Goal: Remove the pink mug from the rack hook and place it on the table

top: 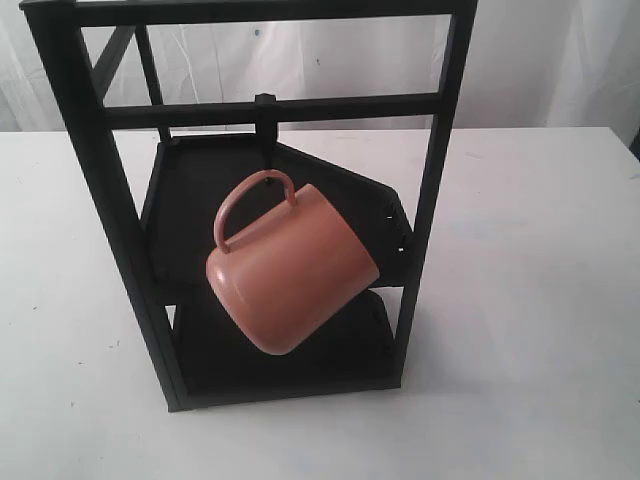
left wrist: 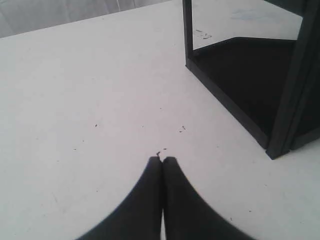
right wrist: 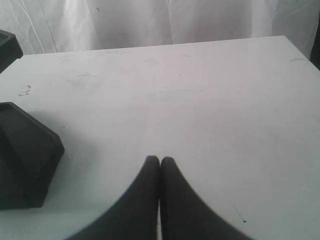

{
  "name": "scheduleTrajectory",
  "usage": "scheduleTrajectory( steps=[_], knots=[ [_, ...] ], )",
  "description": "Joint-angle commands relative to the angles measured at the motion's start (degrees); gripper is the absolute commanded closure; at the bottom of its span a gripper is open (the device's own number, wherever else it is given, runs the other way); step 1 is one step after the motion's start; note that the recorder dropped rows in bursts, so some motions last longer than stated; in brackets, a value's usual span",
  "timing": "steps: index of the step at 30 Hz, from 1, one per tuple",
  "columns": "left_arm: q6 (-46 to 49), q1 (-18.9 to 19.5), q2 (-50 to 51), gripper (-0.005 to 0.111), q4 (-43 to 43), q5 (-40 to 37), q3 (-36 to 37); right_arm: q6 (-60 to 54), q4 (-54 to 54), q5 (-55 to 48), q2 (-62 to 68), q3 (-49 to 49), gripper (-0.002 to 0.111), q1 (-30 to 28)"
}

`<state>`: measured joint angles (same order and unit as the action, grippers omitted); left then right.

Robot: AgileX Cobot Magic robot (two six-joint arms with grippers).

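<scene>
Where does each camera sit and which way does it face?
Exterior: raised before the rack, looking down at the pink mug on the rack hook; no arm.
Left wrist: low over the table, facing the rack's base; shut left gripper.
Right wrist: facing across the table to a white curtain; shut right gripper.
Shared: rack and table in all.

The rack [top: 108, 200] is stood on the counter [top: 540, 300]. The mug [top: 300, 270] is hung tilted by its handle from the hook [top: 266, 135] under the crossbar [top: 350, 105], before the two shelves [top: 190, 200], clear of the counter.
</scene>
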<state>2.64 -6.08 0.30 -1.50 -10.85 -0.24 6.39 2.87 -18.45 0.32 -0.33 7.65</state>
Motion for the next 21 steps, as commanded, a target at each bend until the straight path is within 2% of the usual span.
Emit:
scheduleTrajectory(
  steps=[1,7,14,18,21],
  knots=[
    [0.19,0.05,-0.3,0.107,-0.19,-0.08,0.24,-0.16,0.15,0.48,-0.32,0.33,0.108,-0.34],
    [0.19,0.05,-0.3,0.107,-0.19,-0.08,0.24,1.14,1.81,7.56,-0.32,0.33,0.108,-0.26],
    [0.19,0.05,-0.3,0.107,-0.19,-0.08,0.24,18.78,9.77,18.45,-0.32,0.33,0.108,-0.26],
    [0.19,0.05,-0.3,0.107,-0.19,-0.08,0.24,19.63,9.77,21.69,-0.32,0.33,0.108,-0.26],
    [0.19,0.05,-0.3,0.107,-0.19,-0.08,0.24,19.67,10.05,27.95,-0.32,0.33,0.108,-0.26]
  ],
)
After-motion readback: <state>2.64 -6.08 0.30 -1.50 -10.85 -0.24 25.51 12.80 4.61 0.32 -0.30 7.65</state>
